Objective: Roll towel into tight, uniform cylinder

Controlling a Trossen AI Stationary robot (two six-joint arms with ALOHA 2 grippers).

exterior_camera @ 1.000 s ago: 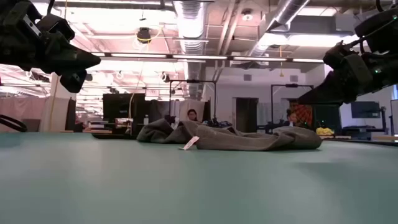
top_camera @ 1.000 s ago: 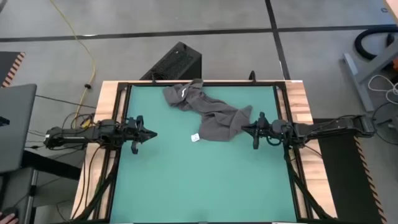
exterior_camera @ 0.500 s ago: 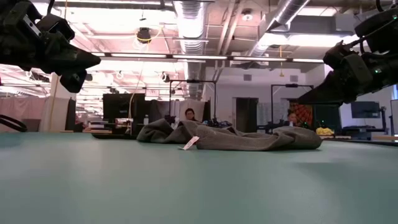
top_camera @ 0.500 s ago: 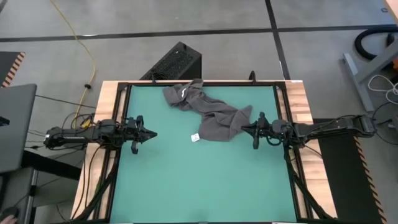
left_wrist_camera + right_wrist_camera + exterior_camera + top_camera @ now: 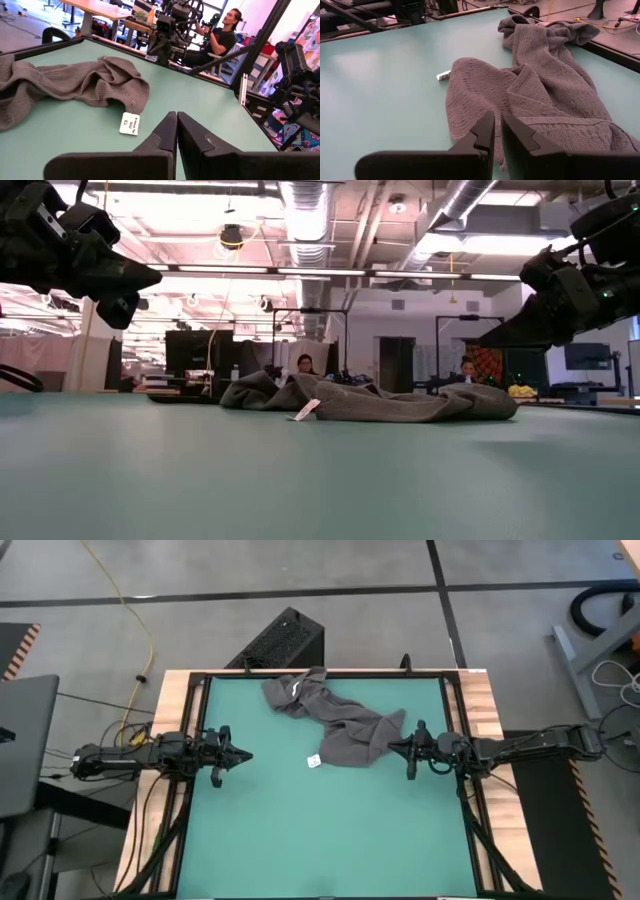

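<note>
Fingers of the right gripper (image 5: 392, 747) stand nearly together with a thin gap, empty, just beside the crumpled towel (image 5: 335, 720) on the far half of the green mat (image 5: 300, 830), its white tag (image 5: 313, 761) showing, while the left gripper (image 5: 245, 754), closed and empty, hangs near the mat's left edge.

Green mat (image 5: 300, 830), yellow cable (image 5: 130, 610)

The towel's white tag (image 5: 130, 123) bears print, seemingly too small to read.
</note>
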